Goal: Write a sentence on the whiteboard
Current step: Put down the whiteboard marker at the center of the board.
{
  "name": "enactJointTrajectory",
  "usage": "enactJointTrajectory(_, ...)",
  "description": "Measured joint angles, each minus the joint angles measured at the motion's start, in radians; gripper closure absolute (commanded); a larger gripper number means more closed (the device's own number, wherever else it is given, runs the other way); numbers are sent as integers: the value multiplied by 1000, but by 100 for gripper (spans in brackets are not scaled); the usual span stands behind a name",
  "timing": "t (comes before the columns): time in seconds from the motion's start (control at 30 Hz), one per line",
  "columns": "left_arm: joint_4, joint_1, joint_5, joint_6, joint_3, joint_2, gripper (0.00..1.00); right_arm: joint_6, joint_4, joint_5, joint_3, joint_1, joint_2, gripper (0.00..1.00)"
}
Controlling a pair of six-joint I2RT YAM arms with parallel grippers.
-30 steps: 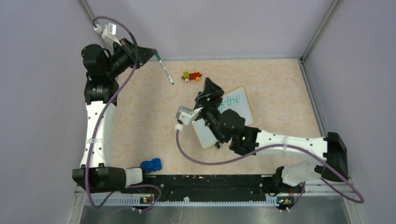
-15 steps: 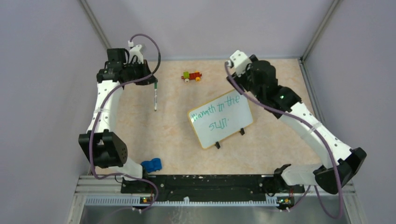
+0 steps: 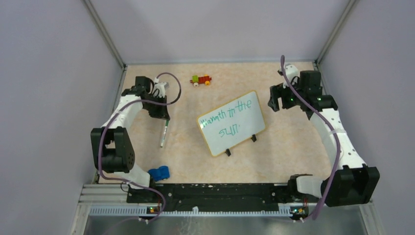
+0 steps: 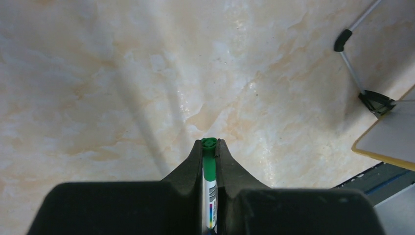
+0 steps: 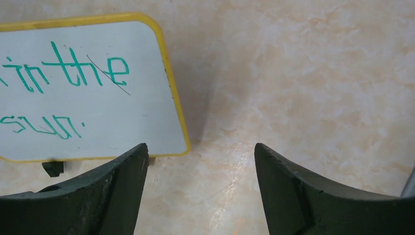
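Laying the green marker [image 3: 164, 133] flat on the desk [image 3: 288, 142] left of the mid-desk whiteboard [image 3: 244, 128] before unclamping the left hand [image 4: 209, 147] gripping it, steering the wide-open right hand [image 5: 199, 149] clear of the sentence [image 3: 226, 114].

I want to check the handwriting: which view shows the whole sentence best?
Top external: the sentence shows whole on the whiteboard. Right wrist crops it to the line ends. Left wrist catches only a board corner.
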Motion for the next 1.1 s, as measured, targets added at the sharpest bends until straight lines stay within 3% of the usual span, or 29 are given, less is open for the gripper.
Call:
enactJointTrajectory(0.37,140,0,-84,-32,-106,96,97,30,17,-190,-94,-136,-3,21)
enactJointTrajectory(0.6,190,0,-113,-33,-135,141,92,40,25,-240,-119,-151,0,20)
enactJointTrajectory(0.8,188,0,-115,-37,-140,172,67,40,26,-259,-119,-151,7,20)
enactJointTrajectory(1.0,154,0,-116,-30,-104,175,14,38,15,-270,-117,-151,12,19)
enactJointTrajectory(1.1,109,0,-109,-24,-41,175,2,35,-4,-274,-108,-151,14,18)
